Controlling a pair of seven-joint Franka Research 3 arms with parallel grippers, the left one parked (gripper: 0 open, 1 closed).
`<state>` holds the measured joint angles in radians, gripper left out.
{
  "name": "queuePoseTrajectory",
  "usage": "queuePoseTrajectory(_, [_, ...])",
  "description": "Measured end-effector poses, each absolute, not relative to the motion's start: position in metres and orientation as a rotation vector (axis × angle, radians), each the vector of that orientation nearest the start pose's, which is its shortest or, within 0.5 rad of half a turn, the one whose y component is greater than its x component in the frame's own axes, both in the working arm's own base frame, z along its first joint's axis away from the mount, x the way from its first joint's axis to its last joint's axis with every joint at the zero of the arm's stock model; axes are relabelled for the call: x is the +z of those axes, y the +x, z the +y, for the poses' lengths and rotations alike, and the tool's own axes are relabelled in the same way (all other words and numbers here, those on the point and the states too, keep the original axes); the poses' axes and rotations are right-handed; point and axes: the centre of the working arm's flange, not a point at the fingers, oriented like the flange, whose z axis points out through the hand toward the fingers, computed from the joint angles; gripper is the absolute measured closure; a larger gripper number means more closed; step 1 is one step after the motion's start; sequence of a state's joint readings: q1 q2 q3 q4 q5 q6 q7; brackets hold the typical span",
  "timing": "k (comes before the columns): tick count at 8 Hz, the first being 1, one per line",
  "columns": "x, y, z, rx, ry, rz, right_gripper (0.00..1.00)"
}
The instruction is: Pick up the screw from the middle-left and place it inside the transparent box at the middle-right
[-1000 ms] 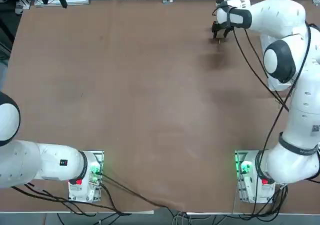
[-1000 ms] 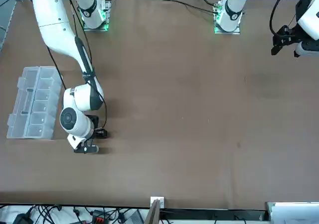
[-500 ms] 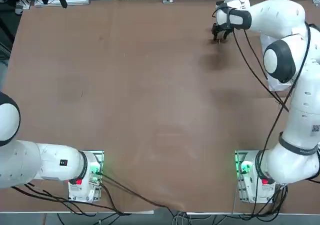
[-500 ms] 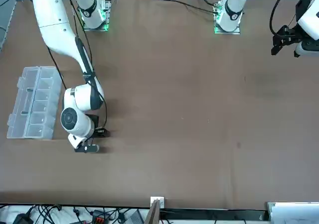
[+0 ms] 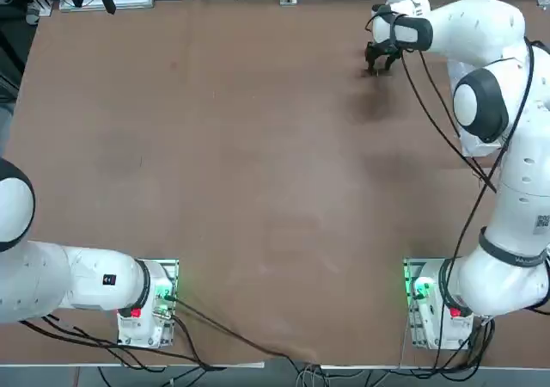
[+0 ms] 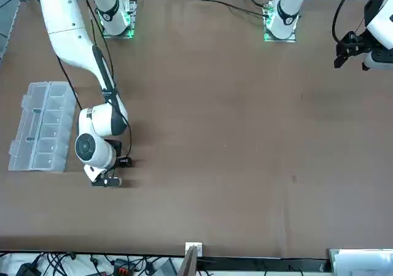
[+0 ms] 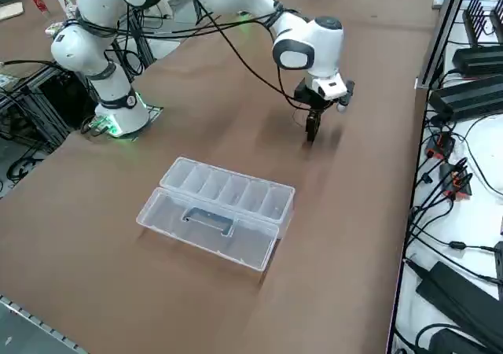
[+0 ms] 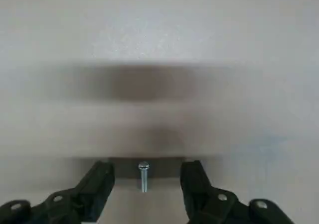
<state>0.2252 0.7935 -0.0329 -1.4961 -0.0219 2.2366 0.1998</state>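
Only the right wrist view shows the screw: it lies on the brown table between the two black fingers of the right gripper, which stand open on either side without touching it. From overhead the right gripper hangs low over the table's far edge and the screw cannot be made out, and the transparent box is partly hidden beneath the right arm. The right side view shows the transparent box lying with its lid folded open, well apart from the right gripper, and the front view shows it beside the arm.
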Motion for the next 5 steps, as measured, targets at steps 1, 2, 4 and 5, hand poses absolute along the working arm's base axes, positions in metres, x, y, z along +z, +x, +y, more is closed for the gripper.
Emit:
queuePoseTrajectory(1, [0.1936,0.695,0.137,0.074,-3.193,-0.021,0.2])
queuePoseTrajectory(2, [0.1935,0.6951,0.136,0.075,-3.194,-0.018,0.22])
queuePoseTrajectory(4, [0.1936,0.6952,0.1356,0.075,-3.194,-0.015,0.24])
queuePoseTrajectory(5, [0.1936,0.6952,0.1357,0.075,-3.194,-0.013,0.25])
